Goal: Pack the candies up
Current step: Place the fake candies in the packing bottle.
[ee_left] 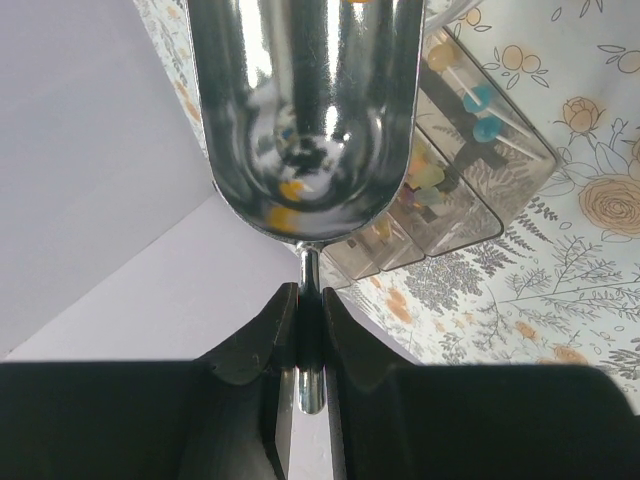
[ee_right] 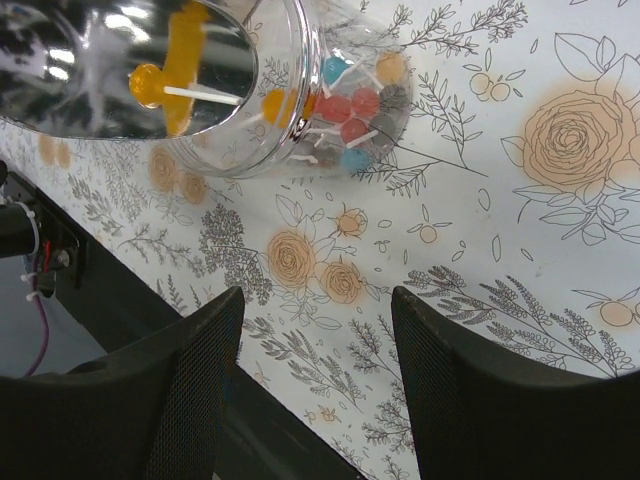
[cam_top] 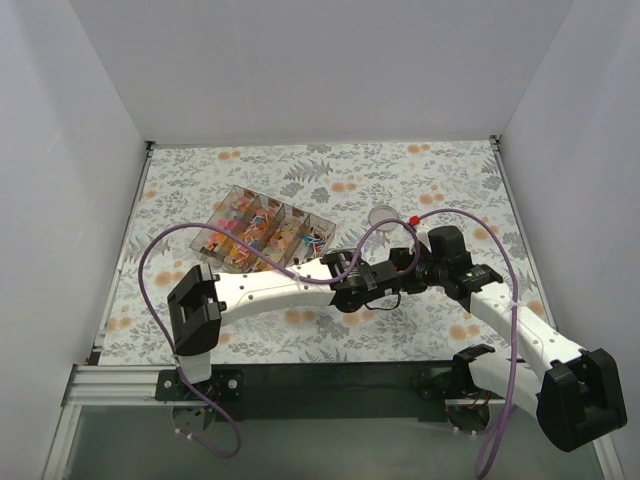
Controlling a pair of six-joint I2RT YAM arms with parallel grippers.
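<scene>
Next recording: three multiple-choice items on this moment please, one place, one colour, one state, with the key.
1. The clear compartment box sits: A on the left half of the tablecloth in the top view; B at its right edge; C off it.
2. The candy in the metal scoop is: A green; B orange; C black.
3. The right pincer is: A shut on a candy; B shut on the scoop; C open.
Key: A, top view shows it left of centre; B, orange on its stick; C, fingers wide apart, nothing between.

No legible text or labels anywhere.
</scene>
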